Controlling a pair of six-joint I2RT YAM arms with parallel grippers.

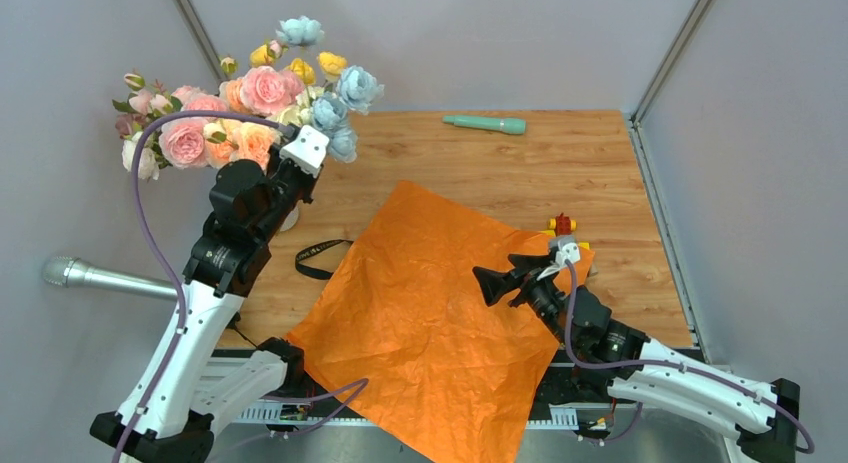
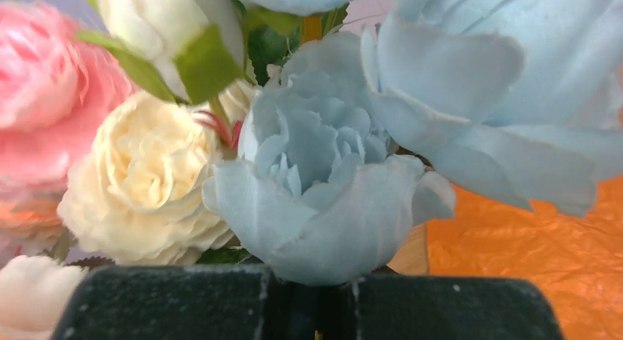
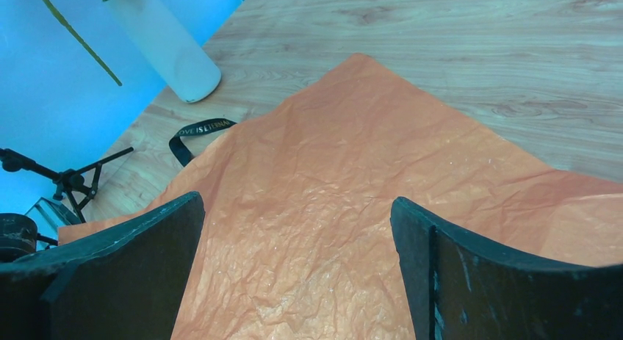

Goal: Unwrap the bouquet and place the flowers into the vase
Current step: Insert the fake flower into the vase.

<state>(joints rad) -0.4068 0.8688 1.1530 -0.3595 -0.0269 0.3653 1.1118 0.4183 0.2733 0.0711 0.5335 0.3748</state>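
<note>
- Our left claw point(image 2: 308, 307) has its grainy black pads pressed together. A pale blue bloom sits right on top of them. We can't tell whether a stem is pinched in that seam.
- Around it are the flowers point(image 1: 250, 98), a dense bunch of ruffled fabric heads. They're pink, peach, cream, yellow and powder blue, with flat green leaves tucked between.
- Under the bunch stands the vase point(image 3: 165, 50), a smooth matte off-white cylinder. It's upright at the table's left side, mostly hidden behind the left arm from above. A bit of green shows at its mouth.
- Our right claw point(image 3: 297, 274) is spread wide with nothing between the fingers. It hangs over the paper point(image 1: 430, 313).
- That paper is a big orange square, crinkled all over and lying flat. Its near corner hangs over the front edge of the table point(image 1: 560, 173), which is pale wood grain.
- The strap point(image 3: 195, 134) is a thin black ribbon with gold lettering. It's looped loose just off the paper's left edge, between the paper and the vase.
- A few other things:
  - A smooth teal stick point(image 1: 485, 124) lies near the back edge.
  - Small red and yellow blocks point(image 1: 562, 224) sit by the paper's right corner.
  - A grey metal tube point(image 1: 90, 276) with a rounded end pokes in from the left.
</note>
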